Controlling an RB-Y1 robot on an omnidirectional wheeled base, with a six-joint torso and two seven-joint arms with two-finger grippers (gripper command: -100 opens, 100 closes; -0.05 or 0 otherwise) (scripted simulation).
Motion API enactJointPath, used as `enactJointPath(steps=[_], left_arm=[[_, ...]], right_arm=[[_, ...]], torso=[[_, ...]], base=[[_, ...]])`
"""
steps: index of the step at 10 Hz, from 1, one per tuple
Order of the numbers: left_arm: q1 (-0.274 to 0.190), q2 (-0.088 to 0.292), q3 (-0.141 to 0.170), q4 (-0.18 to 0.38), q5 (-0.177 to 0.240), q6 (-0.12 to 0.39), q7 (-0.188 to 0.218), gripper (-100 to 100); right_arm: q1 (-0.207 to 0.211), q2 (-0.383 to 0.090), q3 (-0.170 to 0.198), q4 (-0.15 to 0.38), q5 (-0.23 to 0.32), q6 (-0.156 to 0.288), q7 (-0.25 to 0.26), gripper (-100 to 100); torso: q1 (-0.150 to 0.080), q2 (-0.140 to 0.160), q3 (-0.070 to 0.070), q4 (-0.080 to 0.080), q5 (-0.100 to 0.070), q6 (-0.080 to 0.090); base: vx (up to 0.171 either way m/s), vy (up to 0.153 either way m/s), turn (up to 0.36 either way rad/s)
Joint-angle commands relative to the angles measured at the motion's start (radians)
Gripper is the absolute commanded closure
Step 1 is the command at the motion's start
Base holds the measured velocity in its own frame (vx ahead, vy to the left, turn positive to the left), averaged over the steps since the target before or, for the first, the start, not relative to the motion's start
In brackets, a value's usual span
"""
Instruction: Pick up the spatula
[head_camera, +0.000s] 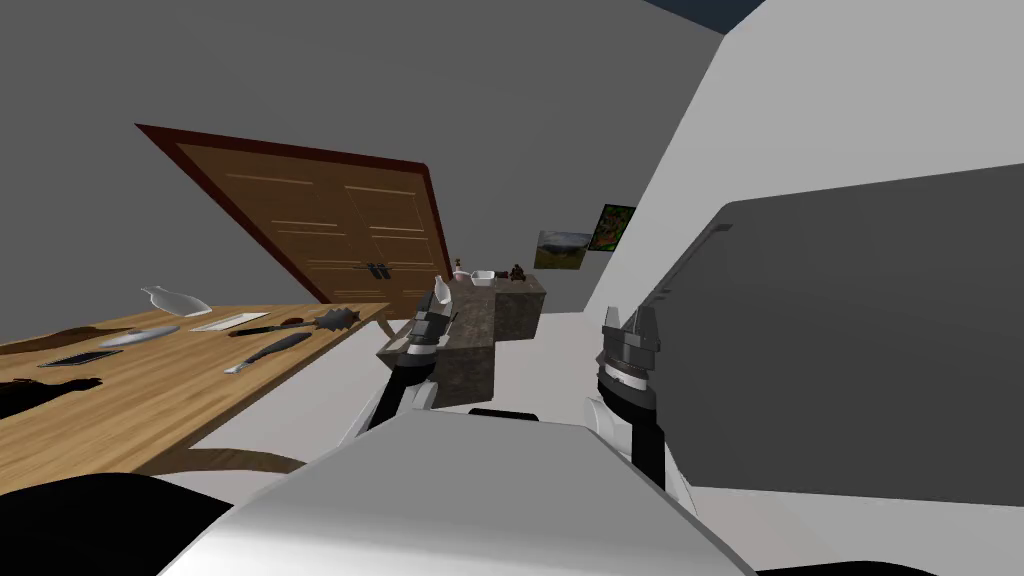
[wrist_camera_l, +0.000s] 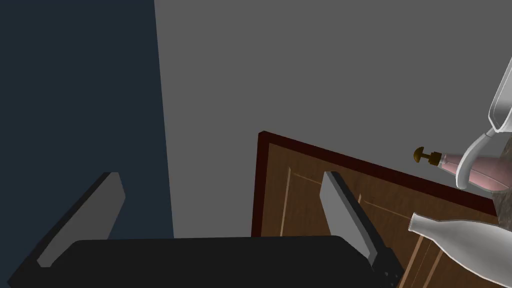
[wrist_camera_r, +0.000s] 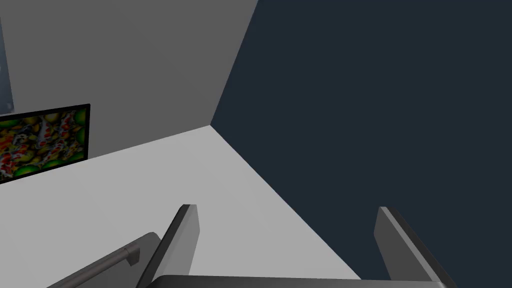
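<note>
Spatula (head_camera: 268, 352), dark-handled with a pale flat end, lies on the wooden tabletop (head_camera: 120, 410) off to my left, near a spiky brush (head_camera: 338, 318) and well apart from both hands. The left hand (head_camera: 436, 312) is raised beside a stone-patterned block (head_camera: 475, 350), its fingers (wrist_camera_l: 350, 215) spread wide and empty. The right hand (head_camera: 630, 320) likewise stands wide apart, holding nothing.

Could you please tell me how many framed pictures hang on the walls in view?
2. A landscape picture hangs beyond the stone counter, and a colourful green one is just right of it, slightly higher. Others may hang out of view.
</note>
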Motion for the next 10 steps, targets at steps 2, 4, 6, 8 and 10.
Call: enactJointPath(steps=[2, 4, 6, 8, 10], left_arm=[[0.029, 0.073, 0.018, 0.01, 0.009, 0.028, -0.003, -100], [0.059, 0.128, 0.036, 0.019, 0.016, 0.058, -0.006, -100], [0.098, 0.191, 0.061, 0.031, 0.025, 0.095, -0.009, -100], [0.144, 0.254, 0.089, 0.043, 0.034, 0.138, -0.013, -100], [0.169, 0.305, 0.105, 0.05, 0.039, 0.162, -0.015, -100]], right_arm=[[0.0, 0.0, 0.0, 0.0, 0.0, 0.0, 0.0, 0], [0.0, 0.0, 0.0, 0.0, 0.0, 0.0, 0.0, 0], [0.0, 0.0, 0.0, 0.0, 0.0, 0.0, 0.0, 0], [0.0, 0.0, 0.0, 0.0, 0.0, 0.0, 0.0, 0], [0.0, 0.0, 0.0, 0.0, 0.0, 0.0, 0.0, 0]], torso=[[0.001, 0.001, 0.001, 0.0, 0.0, 0.0], [0.003, 0.005, 0.003, 0.001, 0.001, 0.0], [0.003, 0.005, 0.003, 0.001, 0.001, 0.0], [0.004, 0.007, 0.004, 0.001, 0.001, 0.0], [0.004, 0.006, 0.003, 0.001, 0.001, 0.0]], base=[[-0.035, 0.018, -0.175], [-0.07, 0.033, -0.146], [-0.08, 0.034, -0.238], [-0.104, 0.056, -0.244], [-0.068, 0.035, -0.144]])
